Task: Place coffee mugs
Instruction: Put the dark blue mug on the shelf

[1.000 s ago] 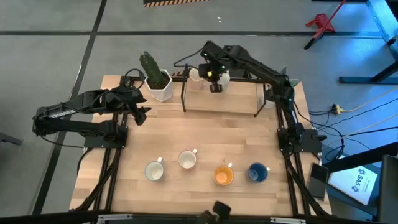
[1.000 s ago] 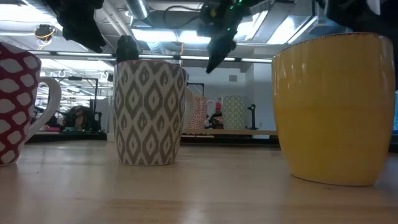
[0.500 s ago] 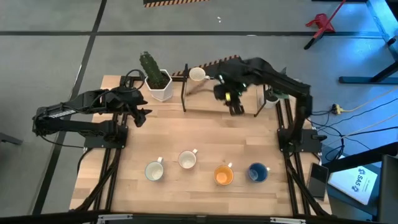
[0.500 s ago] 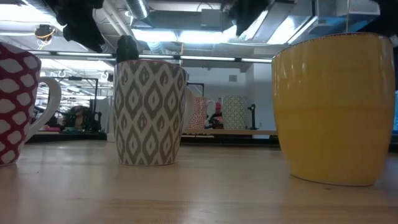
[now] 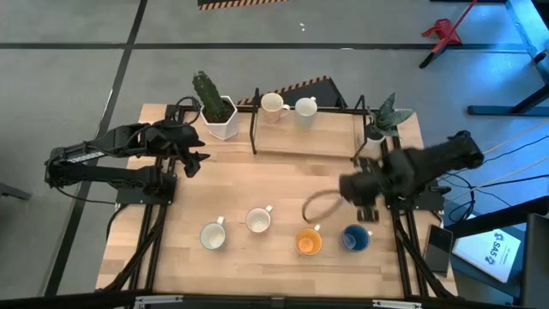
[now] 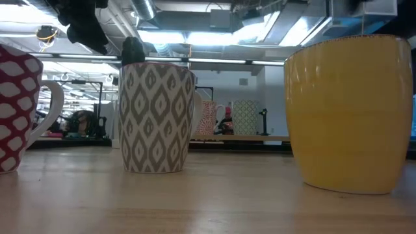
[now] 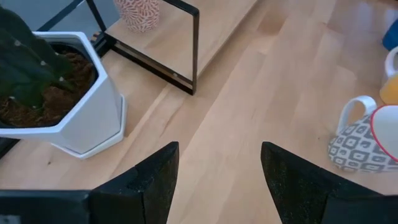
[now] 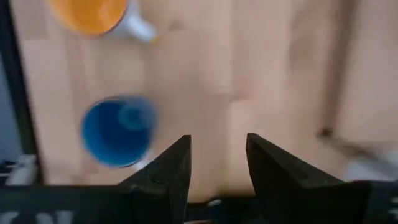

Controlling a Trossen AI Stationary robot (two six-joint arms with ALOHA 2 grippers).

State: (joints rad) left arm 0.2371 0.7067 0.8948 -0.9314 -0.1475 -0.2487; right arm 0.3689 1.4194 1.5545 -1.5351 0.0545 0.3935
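Observation:
Four mugs stand in a near row in the high view: cream (image 5: 213, 235), white (image 5: 258, 221), orange (image 5: 309, 242) and dark blue (image 5: 355, 238). Two more mugs (image 5: 273, 104) (image 5: 304, 107) stand on the raised shelf at the far edge. My right gripper (image 5: 358, 202) is open and hangs over the table just beyond the blue mug (image 8: 118, 130), touching nothing. In its wrist view the fingers (image 8: 217, 168) are spread, with the orange mug (image 8: 93, 15) farther off. My left gripper (image 5: 193, 159) is open and waits near the cactus pot (image 7: 62, 99).
A white hexagonal cactus pot (image 5: 219, 116) stands left of the black-framed shelf (image 5: 304, 137), and a small spiky plant (image 5: 383, 116) stands at the shelf's right end. Bare wood lies between the shelf and the mug row. The low view shows the patterned mugs (image 6: 156, 117) close up.
My right gripper has swung away from the shelf at the far edge, moving toward the near right, and now hangs by the blue mug. The second white mug that it covered now stands uncovered on the shelf beside the first.

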